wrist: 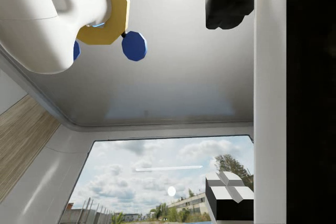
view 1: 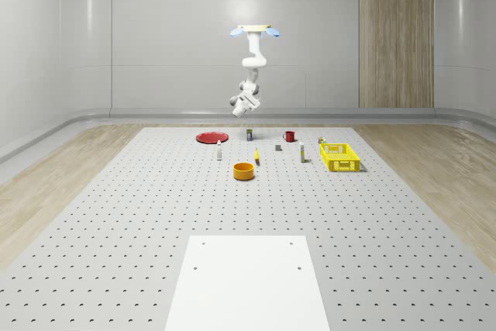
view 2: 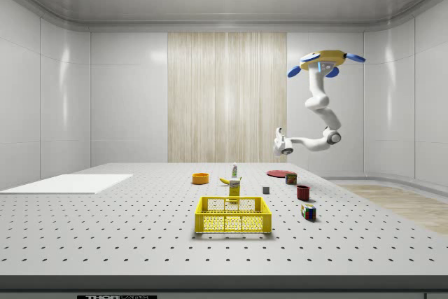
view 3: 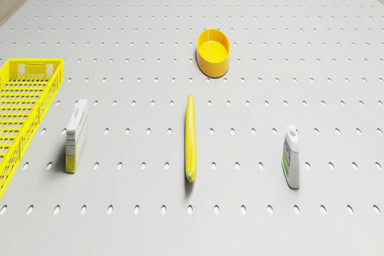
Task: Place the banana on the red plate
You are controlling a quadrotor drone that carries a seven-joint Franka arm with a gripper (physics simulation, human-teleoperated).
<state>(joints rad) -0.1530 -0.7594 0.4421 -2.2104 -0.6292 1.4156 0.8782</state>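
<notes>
The drone [view 1: 255, 30] is hovering high above the far counter [view 1: 155, 215], its hand [view 2: 280, 141] raised, grip unreadable; the long yellow banana [view 3: 189, 137] is lying untouched, well apart from the flat red plate [view 1: 211, 137].

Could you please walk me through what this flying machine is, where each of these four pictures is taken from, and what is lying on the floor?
It is a simulated drone that carries a jointed arm ending in a gripper. The drone hovers high above the far end of the perforated floor, and the gripper hangs in the air holding nothing.

One picture looks down the whole room, one looks from the side, one comes from the drone's body, and one from the arm's wrist, which here points up toward the ceiling.

On the floor lie the banana, a red plate, a yellow bowl, a yellow crate, a red mug, a white bottle and a small box.
</notes>
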